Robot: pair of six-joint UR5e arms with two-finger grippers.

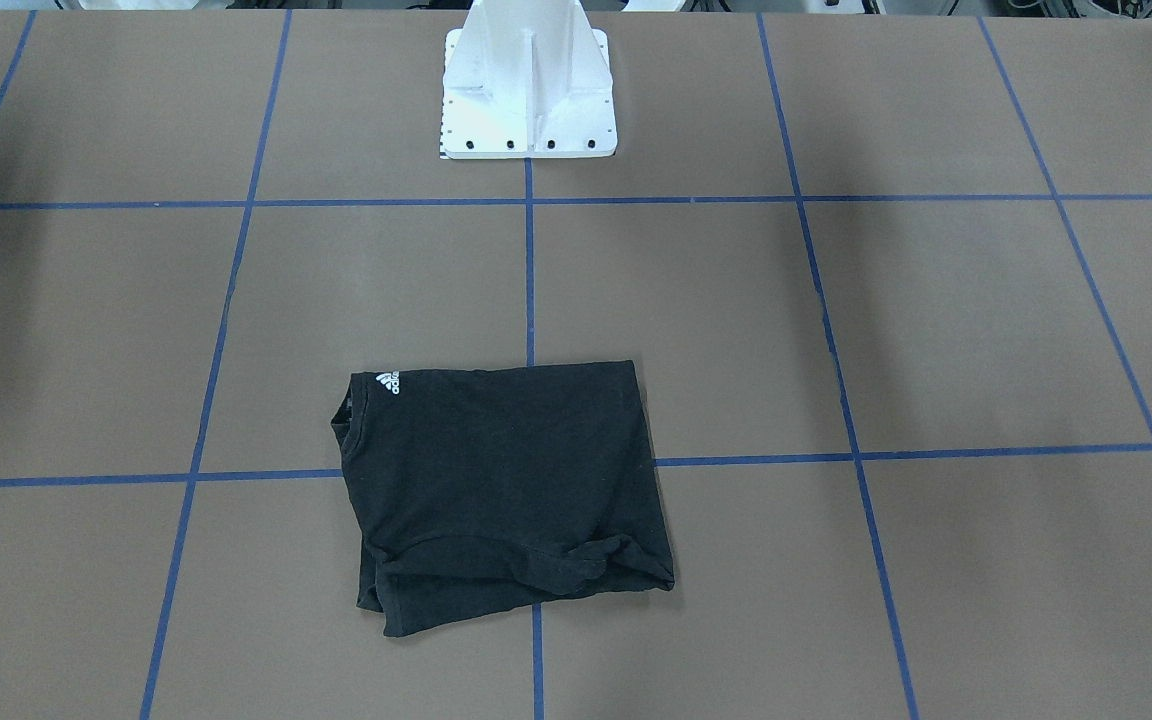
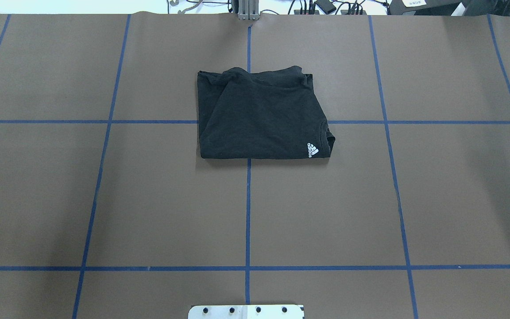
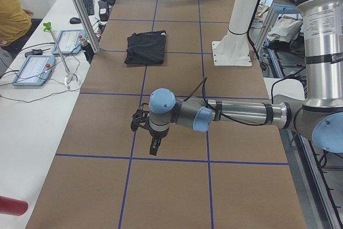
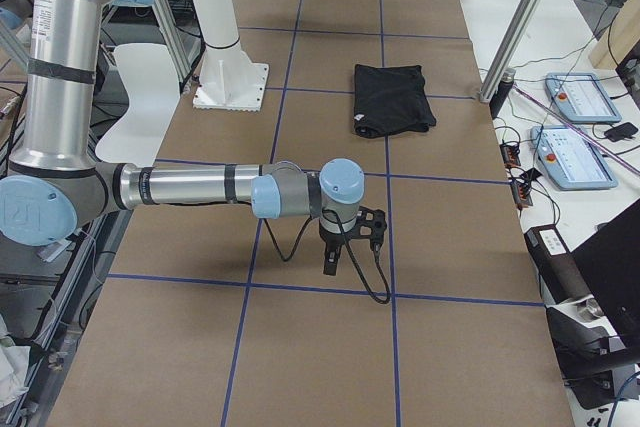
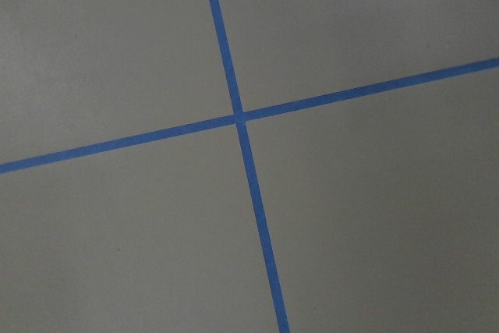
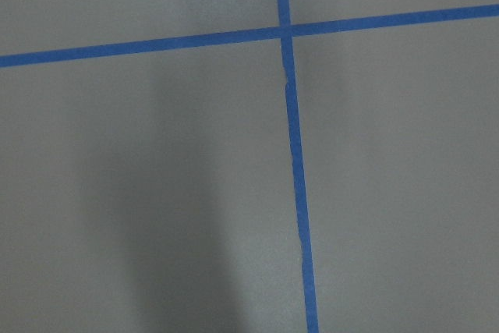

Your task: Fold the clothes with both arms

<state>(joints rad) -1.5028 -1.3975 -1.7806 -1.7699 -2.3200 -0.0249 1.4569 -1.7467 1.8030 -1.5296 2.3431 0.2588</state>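
Note:
The clothes are one black T-shirt [image 1: 501, 480] folded into a compact rectangle on the brown table, with a small white three-stripe logo [image 2: 312, 149] at one corner. It also shows in the side views [image 3: 146, 48] [image 4: 392, 99]. My left gripper [image 3: 153, 146] hangs over the table well away from the shirt, and only the left side view shows it. My right gripper [image 4: 332, 262] hangs likewise at the other end. Both are open. Neither touches the shirt. Both wrist views show only brown table and blue tape lines.
The white mounting base [image 1: 529, 90] stands at the robot's edge of the table. Blue tape lines [image 2: 248, 212] grid the surface. Side benches hold control pads [image 3: 32, 68] [image 4: 575, 157] and cables. A person in a yellow top [image 3: 10, 14] sits at one bench.

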